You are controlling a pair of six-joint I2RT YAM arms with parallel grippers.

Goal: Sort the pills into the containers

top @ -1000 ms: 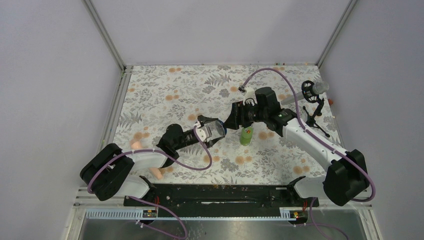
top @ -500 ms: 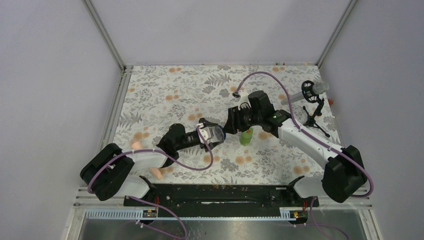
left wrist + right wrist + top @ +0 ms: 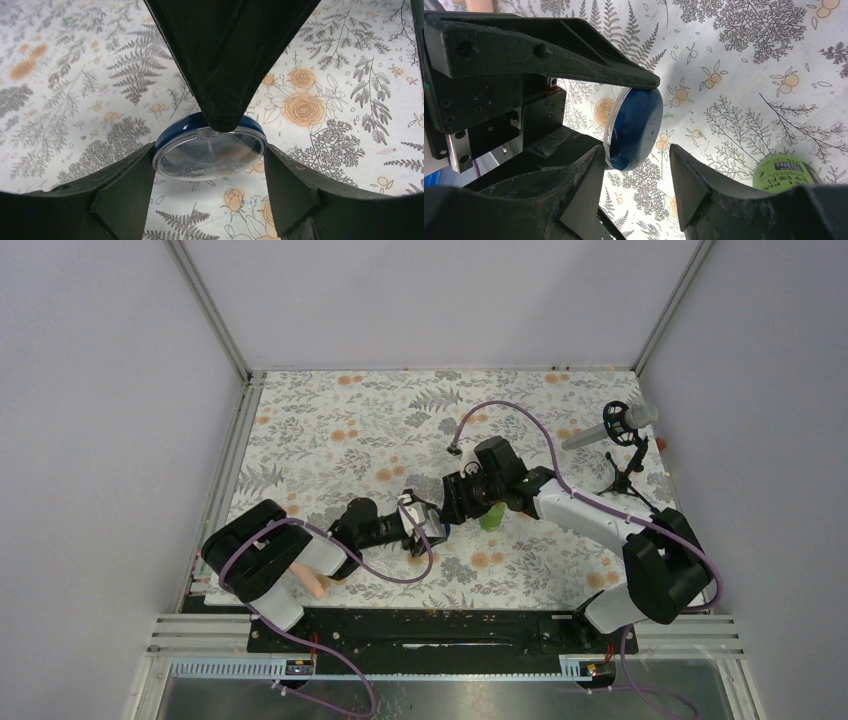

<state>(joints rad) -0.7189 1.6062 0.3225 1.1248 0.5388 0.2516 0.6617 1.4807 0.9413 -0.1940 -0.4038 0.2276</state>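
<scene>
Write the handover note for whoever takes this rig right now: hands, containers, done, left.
Left hand: shut on the blue jar, holding it on edge above the table, clear lid facing its own camera.
Right hand: open, a finger on each side of the jar, not gripping.
Green bottle: upright on the table beside the hands.
Done: jar lifted. No pills visible in jar or bottle.
Left: probably open the jar, then all the sorting.

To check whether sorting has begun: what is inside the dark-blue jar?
The dark-blue jar, held in the left gripper, has a clear lid. Through it only glare and grey show; no pill is discernible. A finger of the right gripper covers its upper edge.
</scene>
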